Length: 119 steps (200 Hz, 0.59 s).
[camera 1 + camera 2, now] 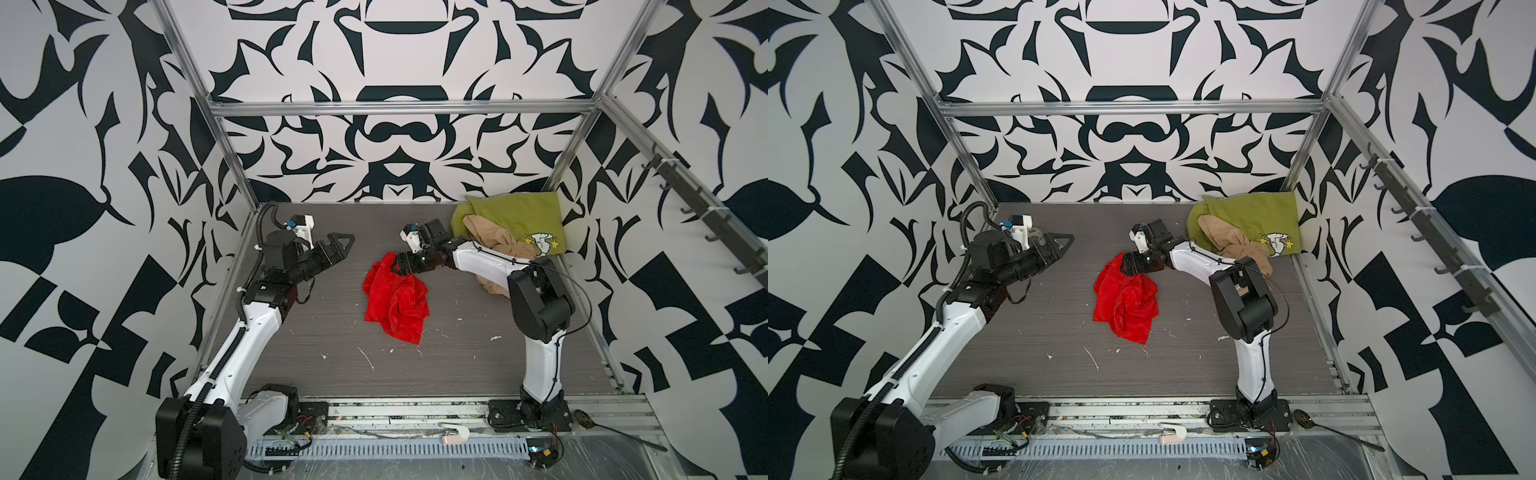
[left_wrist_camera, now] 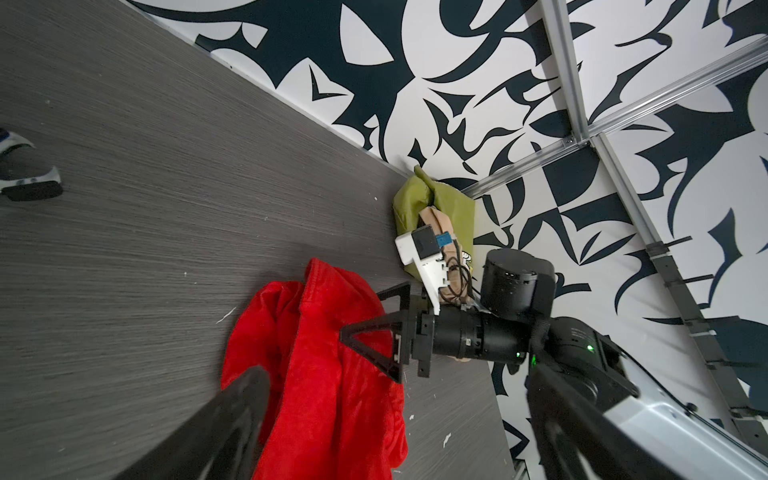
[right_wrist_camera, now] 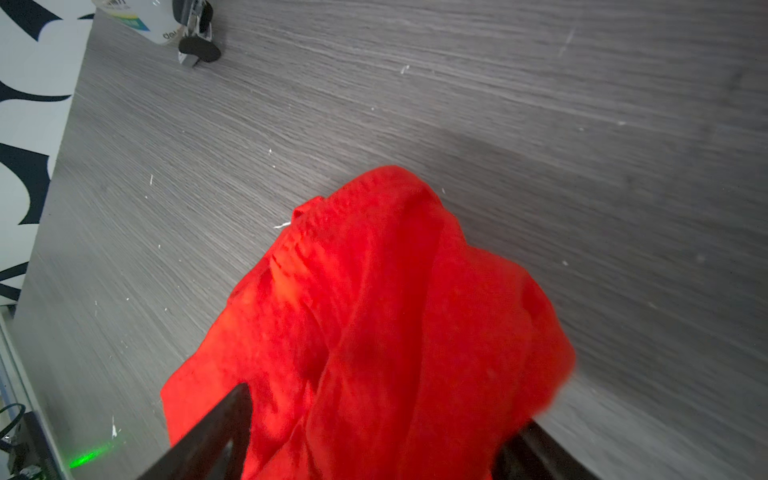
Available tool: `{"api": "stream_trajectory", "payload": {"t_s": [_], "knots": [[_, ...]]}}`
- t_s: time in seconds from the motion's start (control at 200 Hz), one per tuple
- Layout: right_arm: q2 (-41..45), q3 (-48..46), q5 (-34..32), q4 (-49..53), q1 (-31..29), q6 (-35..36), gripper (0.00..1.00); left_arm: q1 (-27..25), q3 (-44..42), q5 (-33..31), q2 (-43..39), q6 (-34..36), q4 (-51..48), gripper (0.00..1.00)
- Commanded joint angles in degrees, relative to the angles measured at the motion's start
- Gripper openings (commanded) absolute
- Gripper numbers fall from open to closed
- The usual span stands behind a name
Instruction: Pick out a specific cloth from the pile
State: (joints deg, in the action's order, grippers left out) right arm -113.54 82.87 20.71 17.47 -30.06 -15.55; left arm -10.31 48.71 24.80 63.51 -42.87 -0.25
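**Red cloth out of the pile, right pincer spread over it**

Your right arm rises from its base at the near edge, bends at the elbow and reaches low toward the table's middle. The right gripper sits at the raised far end of the bright red, thin, plain cloth. Its black fingers stand wide apart with red folds between them, so it reads as released, not clenched.

Your left arm slants up from the near-left corner with its wrist pointing toward the middle. The left gripper is fully spread, holds nothing and is well apart from the cloth.

The red cloth lies crumpled mid-table, well apart from the pile in the far-right corner. There, an olive-green cloth with a cartoon print lies with a tan-beige cloth.

The grey wood-grain tabletop has white flecks. Black-and-white patterned walls and an aluminium frame surround it.
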Motion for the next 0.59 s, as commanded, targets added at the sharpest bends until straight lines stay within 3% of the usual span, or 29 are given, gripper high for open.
{"api": "stream_trajectory", "payload": {"t_s": [0.0,0.235,0.355,0.52,0.59], "knots": [[5.23,1.26,-2.69,1.19,0.13,-1.91,0.87,-0.26,-1.22,-0.89,0.85,1.38,2.08,0.99],[12.91,-5.88,-8.62,-2.04,0.01,-1.88,0.86,-0.22,-2.90,-3.60,-0.39,5.33,0.41,0.99],[21.26,-19.52,-17.18,-17.41,-0.13,2.09,0.84,-0.25,-6.46,-7.27,-3.55,8.79,0.57,0.99],[28.05,-39.69,-28.06,-44.55,0.27,10.31,0.85,-0.33,-17.22,-24.89,-7.23,10.64,7.84,0.99],[30.57,-45.07,-32.30,-51.29,0.27,13.18,0.86,-0.39,-17.61,-31.52,-7.39,9.40,5.10,1.00]]}}
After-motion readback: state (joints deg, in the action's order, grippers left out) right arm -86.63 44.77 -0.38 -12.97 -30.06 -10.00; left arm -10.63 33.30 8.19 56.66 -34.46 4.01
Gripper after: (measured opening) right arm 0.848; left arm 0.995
